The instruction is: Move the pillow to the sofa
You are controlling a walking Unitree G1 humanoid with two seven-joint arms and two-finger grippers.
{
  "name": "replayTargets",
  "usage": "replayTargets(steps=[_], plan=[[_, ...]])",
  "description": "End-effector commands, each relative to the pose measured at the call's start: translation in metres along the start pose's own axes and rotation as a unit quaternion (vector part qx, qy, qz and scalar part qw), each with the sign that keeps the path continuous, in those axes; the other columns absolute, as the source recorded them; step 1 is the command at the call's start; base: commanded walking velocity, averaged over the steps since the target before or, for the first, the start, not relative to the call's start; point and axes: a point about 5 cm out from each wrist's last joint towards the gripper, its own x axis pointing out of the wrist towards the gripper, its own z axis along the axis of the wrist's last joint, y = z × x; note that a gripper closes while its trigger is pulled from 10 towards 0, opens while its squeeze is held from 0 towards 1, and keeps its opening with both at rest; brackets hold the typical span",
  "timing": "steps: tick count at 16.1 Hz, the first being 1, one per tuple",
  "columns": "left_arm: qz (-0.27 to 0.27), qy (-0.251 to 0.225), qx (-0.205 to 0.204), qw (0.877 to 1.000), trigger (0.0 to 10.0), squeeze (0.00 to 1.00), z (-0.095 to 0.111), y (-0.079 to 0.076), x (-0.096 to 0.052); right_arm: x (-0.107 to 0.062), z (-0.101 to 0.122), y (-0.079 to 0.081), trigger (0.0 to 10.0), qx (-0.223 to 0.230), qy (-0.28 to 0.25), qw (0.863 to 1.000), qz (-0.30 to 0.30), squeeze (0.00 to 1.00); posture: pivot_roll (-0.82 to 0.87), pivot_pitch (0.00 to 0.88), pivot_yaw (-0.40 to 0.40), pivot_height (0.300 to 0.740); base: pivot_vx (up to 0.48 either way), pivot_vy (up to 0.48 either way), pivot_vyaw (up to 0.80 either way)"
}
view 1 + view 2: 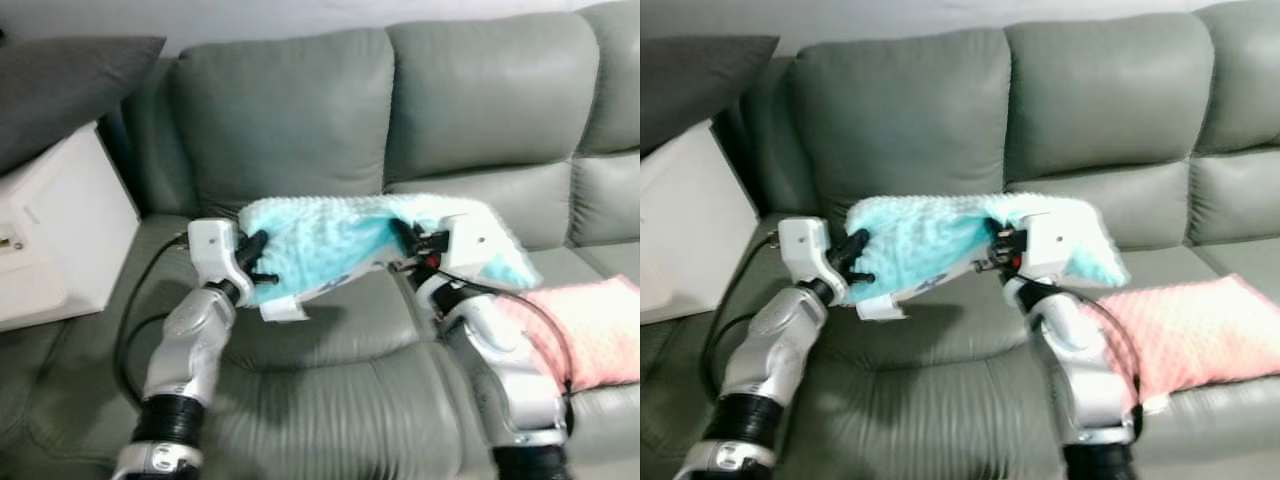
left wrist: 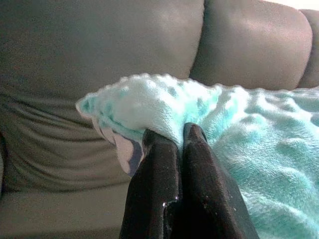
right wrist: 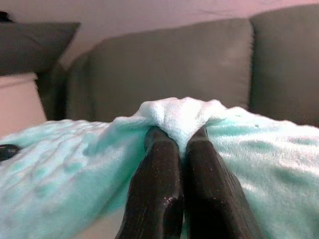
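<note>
The turquoise pillow (image 1: 330,245) hangs in the middle of the frame, held above the seat of the grey sofa (image 1: 300,120), its long axis running left to right across the picture and sagging a little toward the lower left, where a pale tag or corner droops. The left gripper (image 1: 255,255) pinches the pillow's left end with its fingers closed tight on a fold of the fleece, as the left wrist view shows, and the right gripper (image 1: 405,240) is likewise clamped on a bunched fold near the middle of its length. The far right corner of the pillow is partly hidden behind the right arm's white wrist housing, and the underside is hard to make out. On the seat at the right of the frame lies a pink pillow (image 1: 590,330), cut off by the edge. A white cabinet (image 1: 55,240) stands at the left, with a dark grey cushion (image 1: 70,85) on top in the upper left corner.
</note>
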Motion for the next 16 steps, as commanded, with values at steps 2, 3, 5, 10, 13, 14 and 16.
replayTargets(steps=[2,3,5,10,13,14,16], plan=[[0.018,0.004,0.012,1.000,10.0,0.00,0.004,0.008,-0.001,0.005,0.009,0.010,10.0,0.003,-0.020,1.000,0.019,0.00,-0.21,0.000,0.059,0.740,0.000,0.000,0.00],[0.020,0.004,0.013,1.000,10.0,0.00,0.004,0.009,-0.001,0.005,0.009,0.010,10.0,0.003,-0.020,1.000,0.019,0.00,-0.21,0.000,0.058,0.740,0.000,0.000,0.00],[0.020,0.003,0.019,1.000,10.0,0.00,0.005,0.011,-0.002,0.005,0.009,0.010,10.0,0.003,-0.020,1.000,0.018,0.00,-0.21,0.000,0.061,0.740,0.000,0.000,0.00],[0.015,0.000,0.035,0.999,10.0,0.00,0.007,0.013,-0.003,0.005,0.008,0.010,10.0,0.004,-0.021,1.000,0.015,0.00,-0.21,0.000,0.069,0.740,0.000,0.000,0.00],[0.016,0.004,0.041,0.999,10.0,0.00,0.006,0.013,-0.003,0.005,0.007,0.010,10.0,0.005,-0.021,1.000,0.013,0.00,-0.20,0.000,0.072,0.740,0.000,0.000,0.00],[0.018,0.005,0.043,0.999,10.0,0.00,0.006,0.014,-0.003,0.005,0.007,0.010,10.0,0.006,-0.020,1.000,0.013,0.00,-0.20,0.000,0.073,0.740,0.000,0.000,0.00],[0.029,0.022,0.062,0.997,10.0,0.00,0.001,0.019,-0.003,0.004,0.004,0.008,10.0,0.010,-0.017,1.000,0.010,0.00,-0.20,0.000,0.075,0.740,0.000,0.000,0.00]])
